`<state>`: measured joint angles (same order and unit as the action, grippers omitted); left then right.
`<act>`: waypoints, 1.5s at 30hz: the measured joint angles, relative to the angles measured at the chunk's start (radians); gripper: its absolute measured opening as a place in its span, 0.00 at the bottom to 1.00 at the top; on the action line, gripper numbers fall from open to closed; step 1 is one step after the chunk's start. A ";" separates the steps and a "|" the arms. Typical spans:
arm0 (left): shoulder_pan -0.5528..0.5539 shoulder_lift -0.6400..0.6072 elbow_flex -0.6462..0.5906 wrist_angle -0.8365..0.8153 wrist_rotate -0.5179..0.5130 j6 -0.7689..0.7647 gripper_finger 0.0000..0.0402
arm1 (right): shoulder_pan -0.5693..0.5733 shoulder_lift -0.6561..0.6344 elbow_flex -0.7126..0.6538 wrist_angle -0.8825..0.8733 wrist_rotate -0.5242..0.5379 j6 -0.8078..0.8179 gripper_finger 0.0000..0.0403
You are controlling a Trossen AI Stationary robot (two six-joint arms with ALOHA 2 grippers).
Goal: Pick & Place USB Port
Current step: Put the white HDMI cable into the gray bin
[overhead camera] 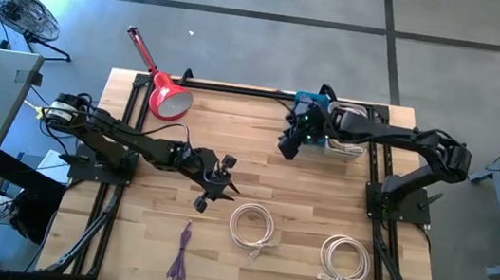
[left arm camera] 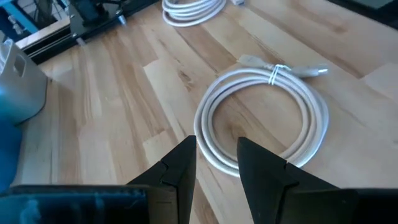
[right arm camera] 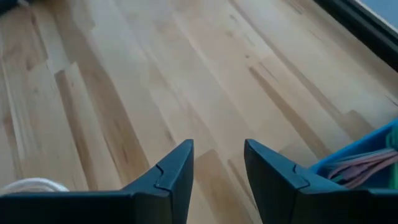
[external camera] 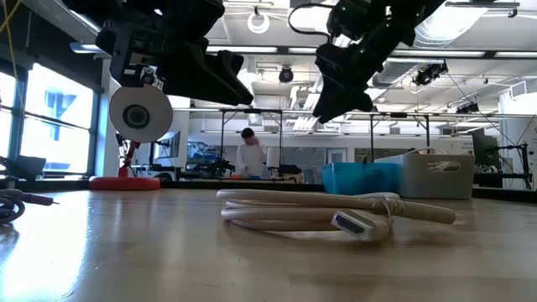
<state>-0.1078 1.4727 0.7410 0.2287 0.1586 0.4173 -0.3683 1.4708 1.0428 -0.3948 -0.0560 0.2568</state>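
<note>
Two coiled white cables lie flat on the wooden table: one near the middle front (overhead camera: 252, 226), also in the left wrist view (left arm camera: 261, 118) and the low view (external camera: 336, 210), and one to its right (overhead camera: 345, 260). A purple cable (overhead camera: 182, 251) lies at the front left. My left gripper (overhead camera: 215, 191) hovers open and empty above the table, just left of the middle coil; its fingers (left arm camera: 217, 155) show a clear gap. My right gripper (overhead camera: 288, 147) hovers open and empty (right arm camera: 217, 163) beside the bins at the back.
A blue bin (overhead camera: 310, 102) holding cables (right arm camera: 364, 160) and a grey bin (overhead camera: 347, 141) stand at the back right, close to my right gripper. A red lamp-like object (overhead camera: 168, 99) lies at the back left. Bare wood shows between the grippers (overhead camera: 256, 169).
</note>
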 joint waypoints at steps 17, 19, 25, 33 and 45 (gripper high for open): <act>0.002 0.000 0.000 -0.007 -0.167 -0.160 0.54 | 0.179 0.000 0.000 -0.012 0.078 -0.006 0.33; 0.002 0.000 0.000 -0.010 -0.206 -0.160 0.62 | 0.199 0.000 0.000 -0.012 0.078 -0.002 0.33; -0.009 0.028 0.000 -0.022 -0.167 -0.264 0.71 | 0.265 0.000 0.000 -0.039 0.085 0.005 0.33; -0.059 0.130 0.017 0.001 -0.168 -0.455 0.71 | 0.362 -0.021 0.000 -0.263 0.285 0.027 0.33; -0.103 0.281 0.192 -0.150 -0.206 -0.627 0.71 | 0.526 -0.079 0.000 -0.387 0.399 0.165 0.33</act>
<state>-0.2104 1.7539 0.9326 0.0786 -0.0478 -0.2098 0.1575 1.3916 1.0428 -0.7814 0.3430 0.4222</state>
